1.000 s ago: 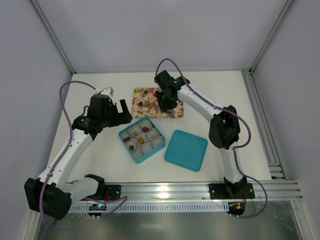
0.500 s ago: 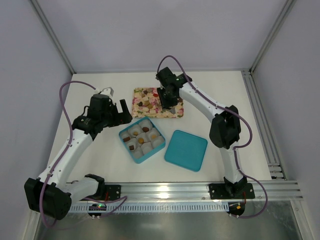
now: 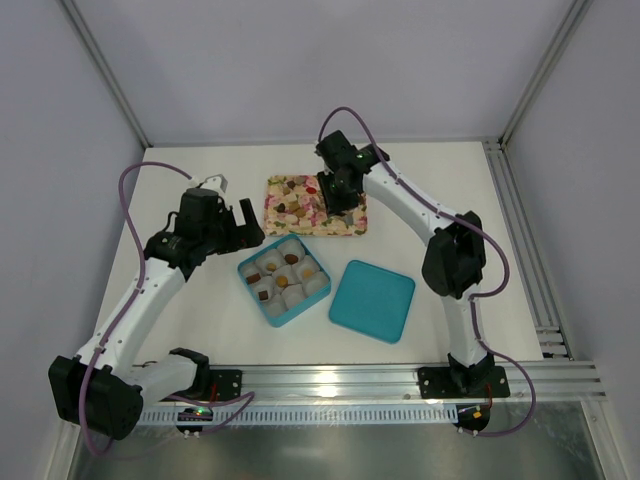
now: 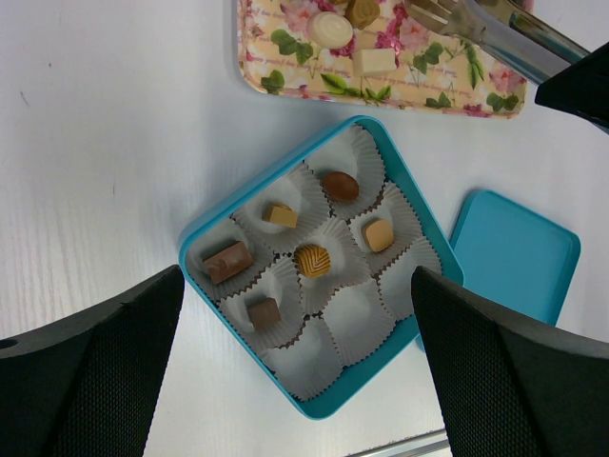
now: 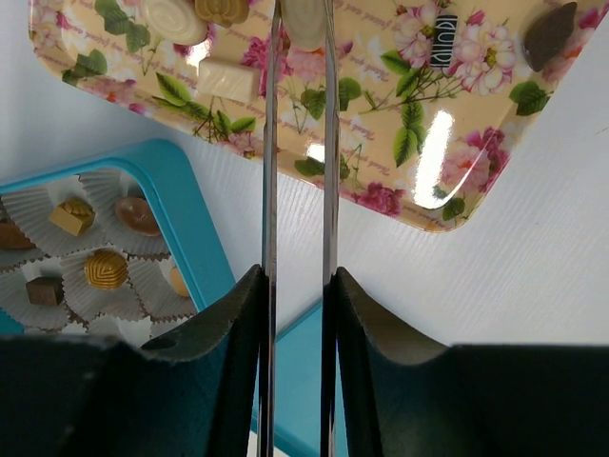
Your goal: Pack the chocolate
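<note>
Six chocolates (image 4: 340,185) sit in white paper cups in the open teal box (image 3: 246,276), which also shows in the left wrist view (image 4: 205,224). More chocolates (image 5: 226,81) lie on the floral tray (image 5: 400,124), seen from above (image 3: 280,186). My right gripper (image 5: 298,281), over the tray (image 3: 335,200), is shut on metal tongs (image 5: 270,143). A pale chocolate (image 5: 304,19) sits between the tong tips; I cannot tell if it is lifted. My left gripper (image 4: 300,314) is open and empty, above the box (image 3: 238,222).
The teal lid (image 3: 372,300) lies flat to the right of the box, also in the left wrist view (image 4: 514,252). Several cups at the near side of the box hold nothing. An aluminium rail runs along the table's near edge.
My right gripper with the tongs has moved a little farther back over the tray. The left arm has not moved.
</note>
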### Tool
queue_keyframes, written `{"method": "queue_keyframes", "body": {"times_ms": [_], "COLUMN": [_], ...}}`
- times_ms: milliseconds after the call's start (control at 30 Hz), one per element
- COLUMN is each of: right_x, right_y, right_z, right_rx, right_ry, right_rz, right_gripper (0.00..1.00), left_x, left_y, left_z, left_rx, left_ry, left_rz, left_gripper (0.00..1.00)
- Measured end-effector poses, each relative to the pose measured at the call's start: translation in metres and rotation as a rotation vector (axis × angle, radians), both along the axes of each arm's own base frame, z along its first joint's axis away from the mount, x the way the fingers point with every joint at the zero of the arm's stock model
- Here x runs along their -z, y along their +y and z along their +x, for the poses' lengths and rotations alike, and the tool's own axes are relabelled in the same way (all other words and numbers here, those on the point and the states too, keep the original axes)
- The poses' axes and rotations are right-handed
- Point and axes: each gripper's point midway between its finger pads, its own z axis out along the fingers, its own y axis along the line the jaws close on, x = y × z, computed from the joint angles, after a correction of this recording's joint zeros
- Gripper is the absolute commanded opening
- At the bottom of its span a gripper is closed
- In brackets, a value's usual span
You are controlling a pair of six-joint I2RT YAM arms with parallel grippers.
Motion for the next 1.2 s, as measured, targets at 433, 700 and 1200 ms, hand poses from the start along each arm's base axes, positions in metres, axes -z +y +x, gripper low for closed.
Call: {"method": "queue_keyframes", "body": {"times_ms": [433,700,1200], "right_x": [-0.046,-0.065,-0.075], "right_y": [-0.001,0.001,0.007], "right_z": [-0.018,-0.05,-0.155], "right_rx": [-0.028,-0.078,-0.245], "right_ry": [-0.042,-0.037,0.043], "right_rz": [0.087,0.123,0.109], "right_gripper": [0.36,0.36,0.36], "left_x": [0.0,0.0,0.0], "left_y": [0.0,0.001,0.001], "left_z": [0.0,0.0,0.0], "left_rx": [0.0,-0.004,-0.006], "left_ry": [0.0,-0.001,-0.001], "left_rz": [0.0,0.004,0.005], "left_gripper": [1.0,1.0,1.0]}}
